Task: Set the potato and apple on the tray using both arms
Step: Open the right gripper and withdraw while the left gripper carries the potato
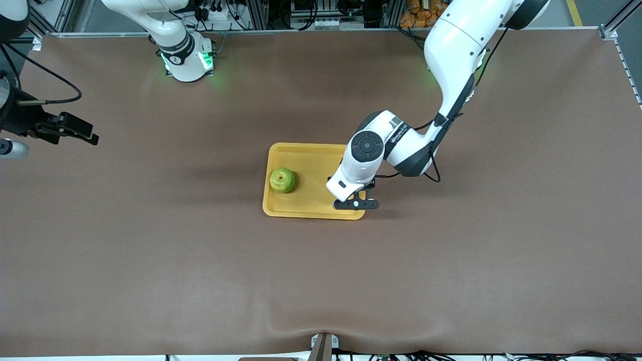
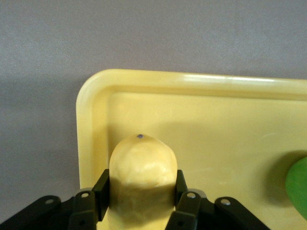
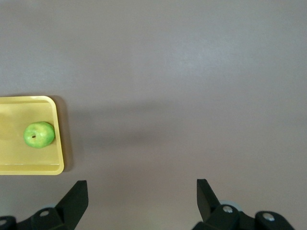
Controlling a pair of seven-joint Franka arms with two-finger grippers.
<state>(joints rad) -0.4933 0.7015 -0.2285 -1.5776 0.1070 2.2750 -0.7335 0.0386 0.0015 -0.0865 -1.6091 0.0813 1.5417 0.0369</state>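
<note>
The yellow tray point(image 1: 316, 160) lies mid-table. The green apple point(image 1: 282, 180) sits on it at the end toward the right arm's side. My left gripper point(image 1: 356, 201) is low over the tray's other end. It is shut on the yellow potato point(image 2: 141, 163), whose free end points across the tray point(image 2: 216, 124). I cannot tell if the potato touches the tray. The potato is hidden under the hand in the front view. The apple's edge point(image 2: 298, 182) shows in the left wrist view. My right gripper point(image 1: 80, 133) is open and empty point(image 3: 141, 196), over bare table at the right arm's end. Its view shows the apple point(image 3: 39, 134) on the tray point(image 3: 14, 165).
The brown table mat point(image 1: 200, 260) spreads wide on all sides of the tray. The right arm's base point(image 1: 188, 60) glows green at the table's back edge. A camera mount point(image 1: 323, 346) sits at the front edge.
</note>
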